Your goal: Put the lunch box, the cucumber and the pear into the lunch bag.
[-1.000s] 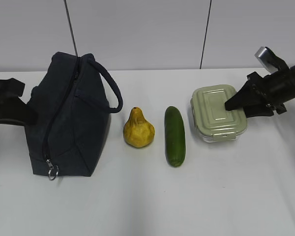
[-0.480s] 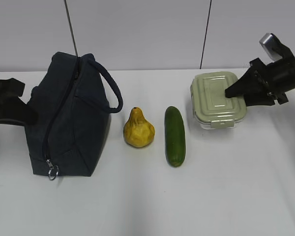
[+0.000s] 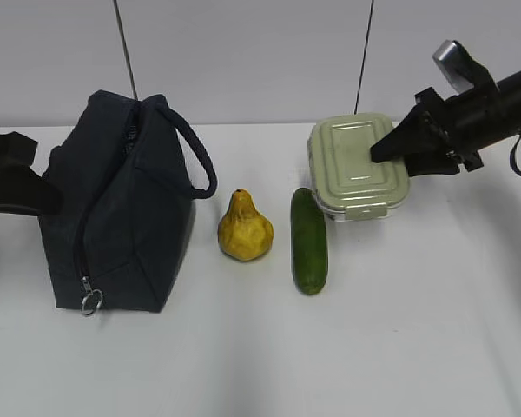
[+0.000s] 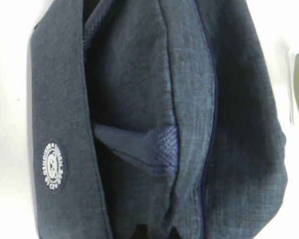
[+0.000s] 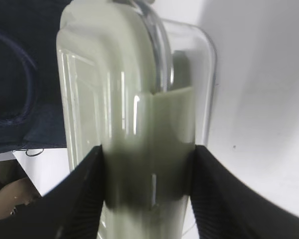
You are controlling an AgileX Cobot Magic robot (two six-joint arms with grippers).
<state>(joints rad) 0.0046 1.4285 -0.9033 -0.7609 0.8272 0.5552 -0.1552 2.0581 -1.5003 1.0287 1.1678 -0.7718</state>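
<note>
Lunch box (image 3: 358, 174) rides clear of the table between the jaws of my right gripper (image 3: 384, 149), which clamp it through its thickness at its right edge, its long axis running across the fingers (image 5: 79, 199). Far across from those jaws stands the lunch bag (image 3: 117, 208), its zipper pull (image 3: 90, 301) hanging low. Below the carried box lie the cucumber (image 3: 309, 241) and, just beyond it, the pear (image 3: 245, 228). My left gripper (image 3: 13, 178) sits pinched shut at the bag's far flank, apparently on fabric, though I cannot confirm that. I judge the box must travel lengthwise toward the bag's mouth.
</note>
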